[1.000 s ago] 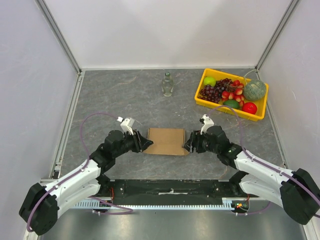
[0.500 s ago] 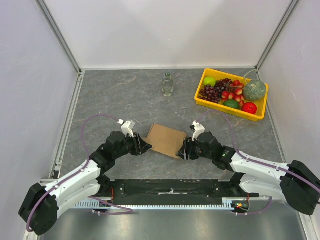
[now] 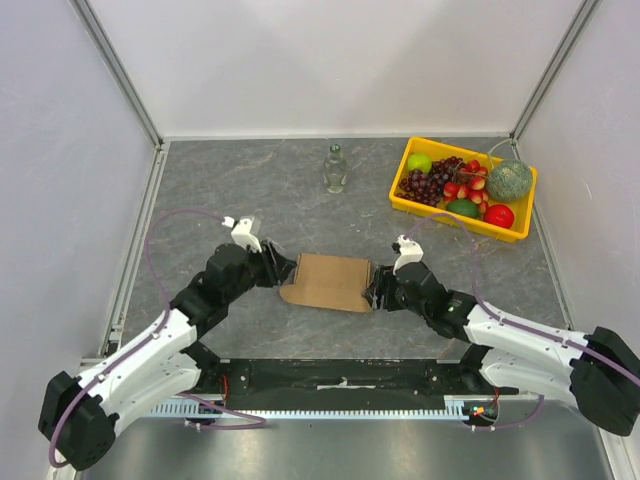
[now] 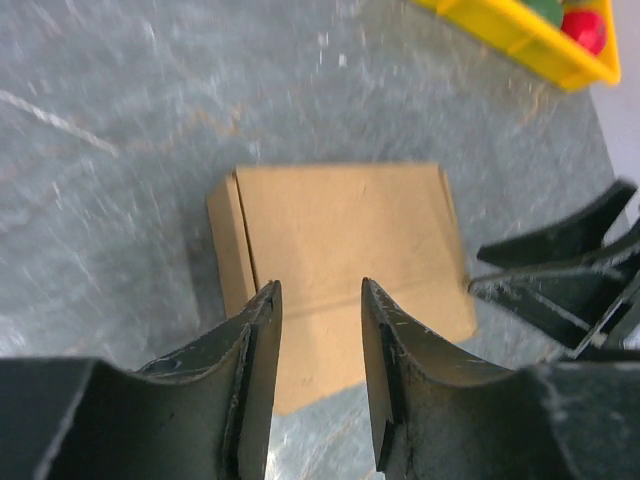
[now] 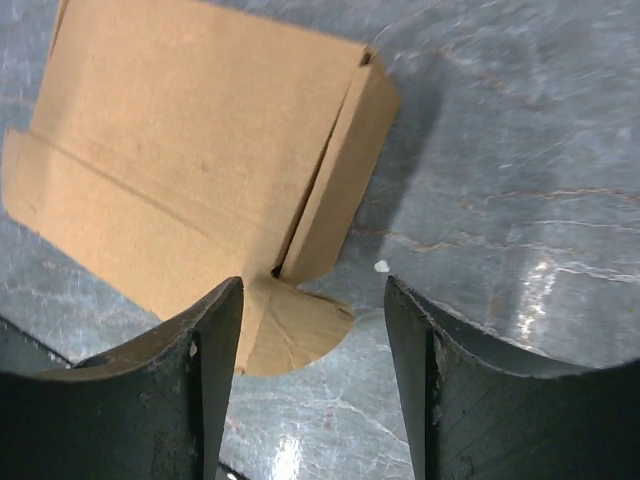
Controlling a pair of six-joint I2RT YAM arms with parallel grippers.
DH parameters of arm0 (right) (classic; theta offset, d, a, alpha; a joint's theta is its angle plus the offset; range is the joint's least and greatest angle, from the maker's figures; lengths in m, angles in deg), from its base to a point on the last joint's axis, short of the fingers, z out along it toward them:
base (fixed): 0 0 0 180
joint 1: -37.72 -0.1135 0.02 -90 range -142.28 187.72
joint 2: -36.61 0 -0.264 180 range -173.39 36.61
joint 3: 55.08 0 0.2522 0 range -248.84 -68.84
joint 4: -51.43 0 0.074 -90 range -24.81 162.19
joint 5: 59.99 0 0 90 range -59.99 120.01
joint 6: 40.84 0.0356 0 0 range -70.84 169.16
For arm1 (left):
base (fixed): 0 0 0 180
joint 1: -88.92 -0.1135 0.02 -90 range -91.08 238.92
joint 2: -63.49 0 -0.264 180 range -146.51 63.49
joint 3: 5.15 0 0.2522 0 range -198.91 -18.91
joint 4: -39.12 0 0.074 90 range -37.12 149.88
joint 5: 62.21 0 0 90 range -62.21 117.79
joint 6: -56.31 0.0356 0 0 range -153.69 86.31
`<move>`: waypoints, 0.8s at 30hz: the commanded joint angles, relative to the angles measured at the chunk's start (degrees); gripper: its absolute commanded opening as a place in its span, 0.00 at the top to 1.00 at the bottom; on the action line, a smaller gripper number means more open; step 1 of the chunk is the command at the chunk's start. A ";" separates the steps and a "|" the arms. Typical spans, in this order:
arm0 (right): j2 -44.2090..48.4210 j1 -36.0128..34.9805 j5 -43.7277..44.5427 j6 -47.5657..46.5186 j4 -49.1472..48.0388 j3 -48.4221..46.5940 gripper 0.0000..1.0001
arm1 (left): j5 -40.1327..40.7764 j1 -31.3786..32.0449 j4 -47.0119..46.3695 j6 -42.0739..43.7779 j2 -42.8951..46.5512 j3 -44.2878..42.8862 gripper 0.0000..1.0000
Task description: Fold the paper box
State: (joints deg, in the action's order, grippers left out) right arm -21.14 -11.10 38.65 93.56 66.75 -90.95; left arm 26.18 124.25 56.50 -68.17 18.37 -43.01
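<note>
The paper box (image 3: 328, 282) is a low, flat brown carton lying closed on the grey table between my two arms. My left gripper (image 3: 279, 268) is at its left end, open; in the left wrist view the fingertips (image 4: 268, 300) hover over the near edge of the box (image 4: 350, 225) with nothing between them. My right gripper (image 3: 377, 289) is at the box's right end, also open. In the right wrist view the box (image 5: 200, 150) lies ahead, and a rounded tab (image 5: 300, 330) sticks out flat on the table between the jaws, touched by neither.
A clear glass bottle (image 3: 335, 168) stands at the back middle. A yellow tray (image 3: 440, 213) of fruit sits at the back right, its corner also showing in the left wrist view (image 4: 520, 35). White walls enclose the table on three sides.
The box, skewed half a second ago, now lies square again. My left gripper has drawn back up-left to the box's left end; my right gripper sits slightly further right.
</note>
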 commanded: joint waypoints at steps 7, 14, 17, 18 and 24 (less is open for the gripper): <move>6.43 0.83 14.73 2.36 8.01 -4.69 0.46 | 2.31 -6.85 0.68 7.58 -17.62 -13.61 0.73; -4.72 3.47 11.75 -4.49 8.99 -9.27 0.80 | 2.75 -7.03 -0.45 7.41 -22.19 -8.86 0.98; -7.45 4.08 10.43 -6.17 6.00 -9.27 0.94 | 0.13 -7.03 -2.73 7.67 -24.57 -8.34 0.98; -8.24 4.26 9.91 -6.43 5.39 -9.44 0.95 | -1.02 -7.03 -3.00 7.76 -25.18 -8.33 0.98; -11.93 4.87 4.73 -8.01 -0.05 -9.62 0.95 | -5.51 -7.03 -5.01 8.20 -26.33 -6.93 0.98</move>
State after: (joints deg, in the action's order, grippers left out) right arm -31.42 -6.68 47.44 87.99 73.31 -98.29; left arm 24.67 117.38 56.17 -62.44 -7.73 -50.94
